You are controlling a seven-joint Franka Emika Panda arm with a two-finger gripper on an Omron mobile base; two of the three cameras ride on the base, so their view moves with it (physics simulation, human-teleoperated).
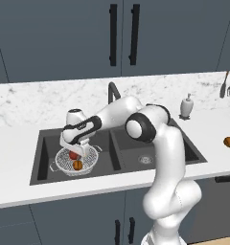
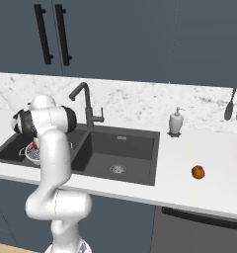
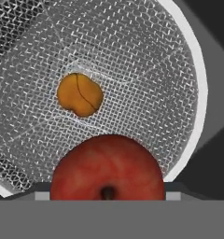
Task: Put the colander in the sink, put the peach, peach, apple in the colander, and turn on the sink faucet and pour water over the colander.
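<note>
Apple (image 3: 108,169), red, fills the lower centre of the hand view, seated between my two fingertips; my hand (image 1: 74,152) grips it over the colander. Largest, the white tabletop (image 1: 21,139) spans both base views. Set into it, the dark double sink (image 1: 136,162) occupies the middle of the left base view. Behind the divider rises the sink faucet (image 2: 84,101). Lying in the left basin, at centre left of that view, the colander (image 1: 64,162) holds one peach (image 3: 80,94). A second peach (image 1: 229,142) rests on the tabletop at the right edge, well apart from the sink.
</note>
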